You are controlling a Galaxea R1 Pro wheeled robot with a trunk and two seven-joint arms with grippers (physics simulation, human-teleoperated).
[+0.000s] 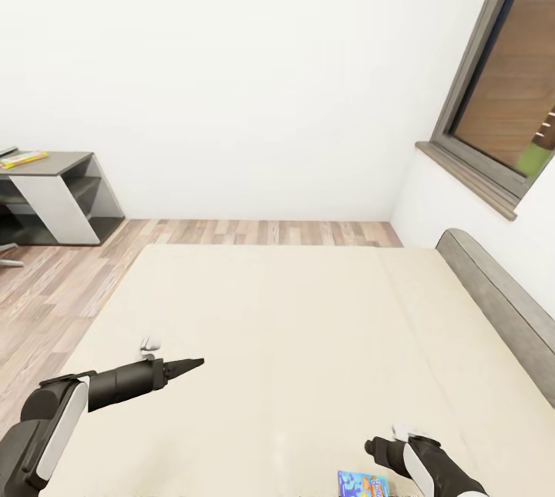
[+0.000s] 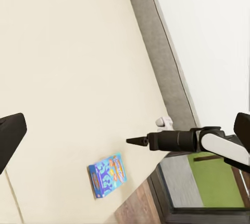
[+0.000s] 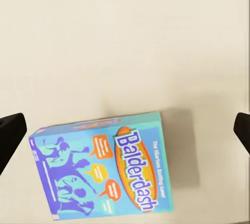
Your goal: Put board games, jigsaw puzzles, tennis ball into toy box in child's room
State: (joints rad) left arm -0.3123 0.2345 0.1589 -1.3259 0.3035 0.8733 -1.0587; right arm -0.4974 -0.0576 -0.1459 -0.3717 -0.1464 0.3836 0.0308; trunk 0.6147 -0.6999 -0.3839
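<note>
The bed (image 1: pixel 293 343) fills the near and middle scene, its grey headboard (image 1: pixel 501 297) along the right side. One blue game (image 1: pixel 362 484) lies flat on the mattress at the near edge, right of centre, printed face up with "Balderdash" legible in the right wrist view (image 3: pixel 104 169).

The right gripper (image 2: pixel 136 140) hovers above the mattress just beside the game, not touching it. The left wrist view shows its fingers side-on as a single point, while the right wrist view shows the two fingertips (image 3: pixel 10 138) wide apart at the frame edges, so it is open and holding nothing.

The left gripper (image 1: pixel 193 363) hovers over the near left part of the mattress, well apart from the game, fingers apart and holding nothing.

The counter (image 1: pixel 62 173) stands far left against the wall, with a yellow flat item (image 1: pixel 23 159) on its dark wing.
</note>
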